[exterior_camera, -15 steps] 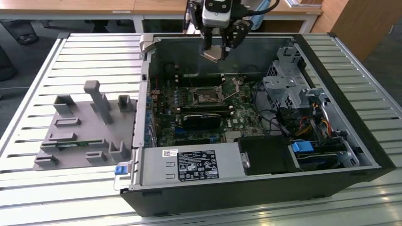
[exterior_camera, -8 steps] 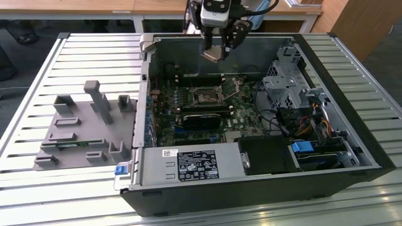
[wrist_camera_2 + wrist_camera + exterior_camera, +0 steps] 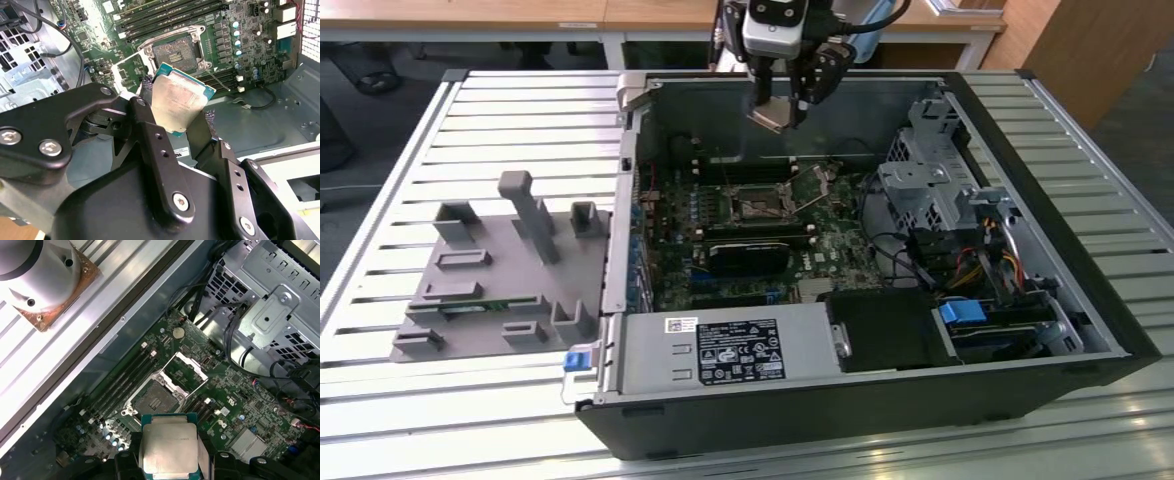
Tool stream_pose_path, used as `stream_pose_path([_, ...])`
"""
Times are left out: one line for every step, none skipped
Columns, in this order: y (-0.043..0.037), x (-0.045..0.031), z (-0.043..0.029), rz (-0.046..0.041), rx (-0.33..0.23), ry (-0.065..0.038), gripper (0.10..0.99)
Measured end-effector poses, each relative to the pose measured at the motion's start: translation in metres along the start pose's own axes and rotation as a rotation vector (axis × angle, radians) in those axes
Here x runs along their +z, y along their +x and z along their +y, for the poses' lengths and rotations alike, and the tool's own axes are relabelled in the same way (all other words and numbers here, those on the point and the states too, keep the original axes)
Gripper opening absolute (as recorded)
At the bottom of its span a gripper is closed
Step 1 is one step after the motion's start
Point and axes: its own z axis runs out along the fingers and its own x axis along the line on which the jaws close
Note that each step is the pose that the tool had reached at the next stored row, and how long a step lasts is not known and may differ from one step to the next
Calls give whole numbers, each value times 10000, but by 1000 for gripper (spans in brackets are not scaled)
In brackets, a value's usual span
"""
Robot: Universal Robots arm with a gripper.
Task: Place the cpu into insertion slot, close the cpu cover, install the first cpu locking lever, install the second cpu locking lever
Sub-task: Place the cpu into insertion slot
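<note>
Right now, in the exterior view, wooden desks (image 3: 520, 15) run along the top edge of the frame, and a slatted aluminium table (image 3: 400, 420) spreads below them. It carries a grey parts fixture (image 3: 494, 270) at the left and the open computer case (image 3: 854, 420) at centre-right. Inside the case the green motherboard (image 3: 834, 255) lies flat. My gripper (image 3: 781, 100) hangs at top centre, over the case's far side, closed tight on the edges of the cpu (image 3: 177, 102), which sits tilted and well above the board. In the first wrist view the insertion slot (image 3: 159, 401) is bare, its dark centre exposed, with the cpu cover (image 3: 191, 363) standing open beside it. I judge the first step is in hand, with nothing seated yet. Seating the chip calls, I think, for levelling it, squaring its corners to the socket, and descending gently and straight.
</note>
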Motion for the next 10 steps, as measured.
stream_pose_path([0, 0, 0, -4, 46, 0, 525])
stream_pose_path([0, 0, 0, -8, 89, -1, 525])
stream_pose_path([0, 0, 0, -11, 132, -2, 525])
stream_pose_path([0, 0, 0, -14, 172, -3, 525])
stream_pose_path([0, 1, 0, -17, 213, -3, 525])
stream_pose_path([0, 1, 0, -20, 254, -3, 525])
stream_pose_path([0, 1, 0, -24, 295, -5, 525])
stream_pose_path([0, 1, 0, -27, 336, -5, 525])
stream_pose_path([0, 1, 0, -30, 377, -6, 525])
stream_pose_path([0, 1, 0, -33, 413, -6, 525])
